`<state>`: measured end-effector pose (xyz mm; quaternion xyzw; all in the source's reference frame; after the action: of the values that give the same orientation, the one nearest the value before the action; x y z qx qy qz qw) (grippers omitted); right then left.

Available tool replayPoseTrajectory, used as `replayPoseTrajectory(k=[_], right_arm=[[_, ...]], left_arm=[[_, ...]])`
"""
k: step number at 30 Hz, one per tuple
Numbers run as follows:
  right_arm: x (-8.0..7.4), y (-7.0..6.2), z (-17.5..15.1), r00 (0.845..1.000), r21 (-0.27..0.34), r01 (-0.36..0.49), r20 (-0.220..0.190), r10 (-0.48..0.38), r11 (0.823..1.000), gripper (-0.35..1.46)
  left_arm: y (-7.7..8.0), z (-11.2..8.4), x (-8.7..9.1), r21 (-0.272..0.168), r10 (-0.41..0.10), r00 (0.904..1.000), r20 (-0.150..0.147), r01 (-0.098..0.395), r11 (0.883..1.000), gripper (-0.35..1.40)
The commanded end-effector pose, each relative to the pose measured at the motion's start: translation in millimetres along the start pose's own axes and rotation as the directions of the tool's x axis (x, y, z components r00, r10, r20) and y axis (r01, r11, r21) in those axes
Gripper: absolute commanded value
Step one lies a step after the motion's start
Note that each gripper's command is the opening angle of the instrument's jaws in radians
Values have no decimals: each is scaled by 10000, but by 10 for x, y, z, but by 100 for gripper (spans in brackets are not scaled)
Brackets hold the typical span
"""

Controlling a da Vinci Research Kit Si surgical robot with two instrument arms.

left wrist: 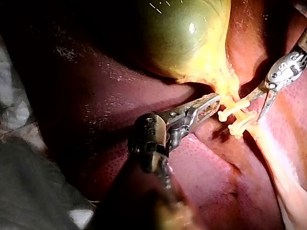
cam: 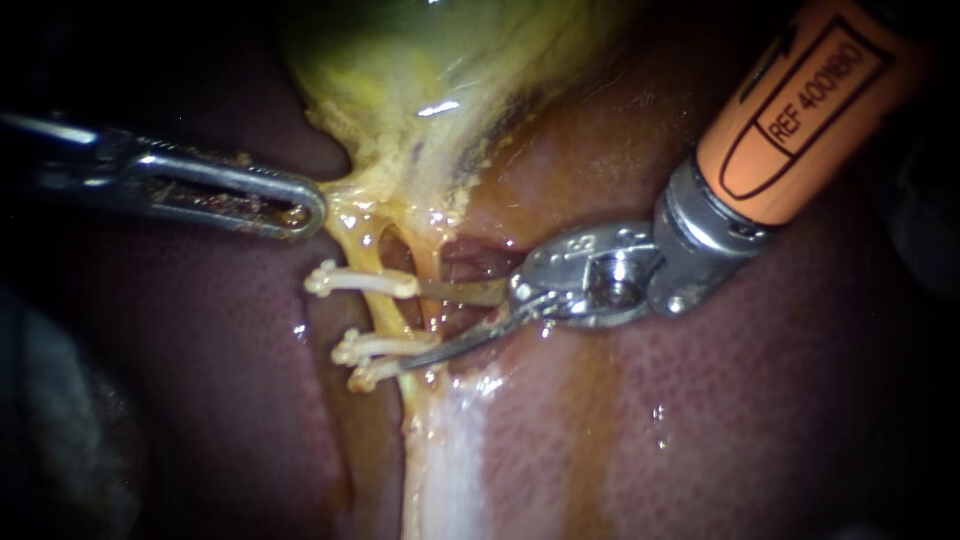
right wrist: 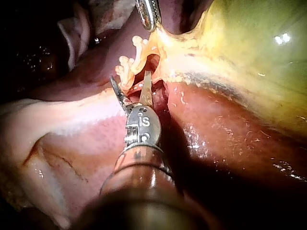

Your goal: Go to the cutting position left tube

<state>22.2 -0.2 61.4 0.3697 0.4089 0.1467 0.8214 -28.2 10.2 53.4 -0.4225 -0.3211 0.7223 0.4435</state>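
Endoscope view, mid-frame: right instrument (cam: 450, 318) is holding its blades apart beside the left tube (cam: 388, 315); left instrument (cam: 305, 205) is clenching the gallbladder (cam: 400, 80). Advancing squarely between the clips (cam: 360, 282) is looking wisest.

dark red liver (cam: 750, 420) as bed, yellow-green gallbladder (cam: 420, 70) lying on its upper part, pale yellow tubes (cam: 366, 245) running from gallbladder over liver, white clips (cam: 360, 282) across them, pale cloth (left wrist: 17, 115) at liver's edge
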Motion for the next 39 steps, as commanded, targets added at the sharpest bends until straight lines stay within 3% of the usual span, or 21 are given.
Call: replayPoseTrajectory(k=[1, 9, 17, 21, 28, 34, 39], right_arm=[[3, -1, 3, 10000, -11, -6, -11, 6, 10000, 132], [15, 3, 30, 9998, 80, -15, -192, 17, 10000, 132], [13, 2, 66, 9994, 158, 21, -352, -16, 9999, 132], [15, 1, 78, 9954, 426, -253, -909, 291, 9988, 135], [30, 0, 82, 9767, 902, -684, -1968, 851, 9936, 135], [40, -2, 78, 9669, 1083, -809, -2328, 1044, 9908, 137], [48, -13, 73, 9615, 1261, -797, -2521, 1097, 9888, 140]], left_arm=[[0, 0, 0, 3, 0, 10000, -3, 0, 10000, -35], [0, 2, -1, -8, 3, 10000, 4, -3, 10000, -35], [0, 4, -1, 0, 2, 10000, -1, -2, 10000, -35], [1, 4, -1, 3, 2, 10000, -3, -2, 10000, -35], [0, 4, -1, -22, 4, 10000, 13, -4, 10000, -35], [0, 5, -1, -19, 5, 10000, 11, -5, 10000, -35], [0, 4, -1, -21, 6, 10000, 12, -6, 10000, -35]])
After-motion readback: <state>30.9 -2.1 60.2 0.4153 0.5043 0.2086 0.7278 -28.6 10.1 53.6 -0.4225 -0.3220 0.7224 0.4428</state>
